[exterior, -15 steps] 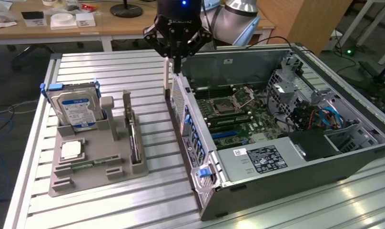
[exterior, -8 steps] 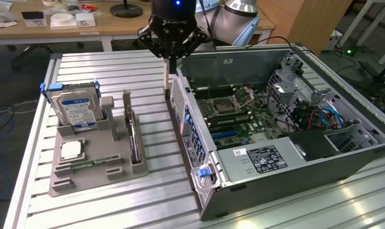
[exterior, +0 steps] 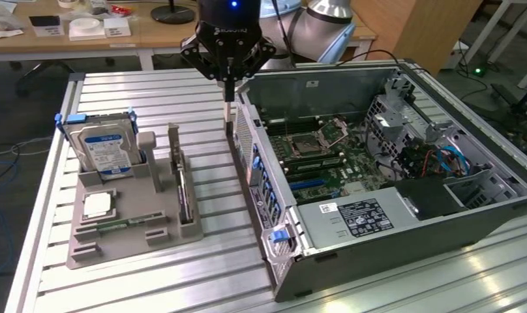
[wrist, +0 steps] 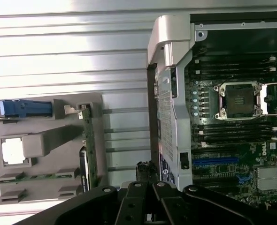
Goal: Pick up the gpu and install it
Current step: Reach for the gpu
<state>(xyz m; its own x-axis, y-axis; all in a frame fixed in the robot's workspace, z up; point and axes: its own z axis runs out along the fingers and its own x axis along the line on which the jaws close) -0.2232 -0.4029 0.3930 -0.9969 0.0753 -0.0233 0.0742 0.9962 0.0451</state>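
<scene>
Gpu (exterior: 183,188) is standing on edge in the gray holder tray (exterior: 133,195), left of centre in the exterior view, with the hard drive (exterior: 107,147) sitting further left in that tray. The open computer case (exterior: 333,88) is lying to the right. Gripper (exterior: 229,94) is hanging at top centre over the case's near wall, well apart from the card, fingers pressing together on nothing

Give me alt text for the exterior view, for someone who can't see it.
A robot arm's end effector hangs just outside the wall of an open computer case. To the exterior view's left, the gpu stands on edge in a grey holder near a hard drive.
</scene>
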